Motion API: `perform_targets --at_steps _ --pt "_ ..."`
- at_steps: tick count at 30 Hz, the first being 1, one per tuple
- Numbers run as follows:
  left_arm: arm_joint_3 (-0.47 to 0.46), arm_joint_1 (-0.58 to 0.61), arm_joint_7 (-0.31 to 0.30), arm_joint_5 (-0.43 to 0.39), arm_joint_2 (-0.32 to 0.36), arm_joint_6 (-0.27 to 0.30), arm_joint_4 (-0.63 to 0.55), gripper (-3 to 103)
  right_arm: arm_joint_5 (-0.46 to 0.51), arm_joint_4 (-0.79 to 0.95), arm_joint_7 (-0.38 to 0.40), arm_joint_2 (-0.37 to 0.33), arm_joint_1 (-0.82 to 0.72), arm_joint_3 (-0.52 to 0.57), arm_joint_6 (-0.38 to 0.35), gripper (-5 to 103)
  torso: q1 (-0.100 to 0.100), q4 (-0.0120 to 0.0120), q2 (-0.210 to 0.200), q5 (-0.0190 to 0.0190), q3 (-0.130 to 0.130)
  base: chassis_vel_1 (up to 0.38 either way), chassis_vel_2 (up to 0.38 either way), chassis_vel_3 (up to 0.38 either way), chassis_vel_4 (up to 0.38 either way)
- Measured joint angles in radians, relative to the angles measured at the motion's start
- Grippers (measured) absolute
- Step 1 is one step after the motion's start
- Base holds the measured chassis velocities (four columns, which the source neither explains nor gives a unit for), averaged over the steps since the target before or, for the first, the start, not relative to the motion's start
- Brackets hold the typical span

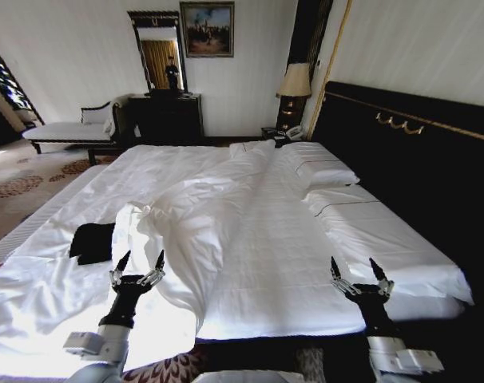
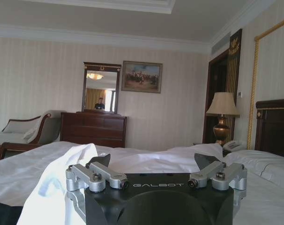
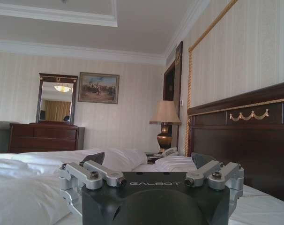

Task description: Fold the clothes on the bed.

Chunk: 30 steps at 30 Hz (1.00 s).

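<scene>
I hold both grippers, left gripper [image 1: 137,268] and right gripper [image 1: 359,275], spread wide; the black T-shirt [image 1: 93,242] on the bed [image 1: 290,239] looks limp, best pinched at its edges.

You see soft matt black cloth in the T-shirt [image 1: 92,242], left of centre, on the bed [image 1: 306,239] with its smooth white cotton sheets. Its headboard [image 1: 410,152] is dark polished wood, upper right. Each gripper shows brushed metal links on matt black plastic.

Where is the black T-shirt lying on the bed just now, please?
In the head view the black T-shirt lies on the bed's left part, beside the rumpled white duvet and just beyond the open left gripper.
</scene>
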Motion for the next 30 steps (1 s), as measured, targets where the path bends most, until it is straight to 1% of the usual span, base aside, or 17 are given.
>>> perform_targets --at_steps 11,30 --pt "0.0 0.001 0.0 0.004 0.002 0.0 -0.001 100 0.0 -0.001 -0.002 -0.005 -0.002 -0.001 0.003 100 0.0 0.0 0.0 0.0 0.0 0.102 0.119 -0.105 -0.13" --pt "0.003 0.001 -0.002 0.011 -0.002 -0.005 0.004 100 -0.001 -0.009 -0.002 -0.005 -0.001 -0.006 0.008 100 0.0 0.0 0.0 0.0 0.0 0.15 0.209 -0.15 -0.211"
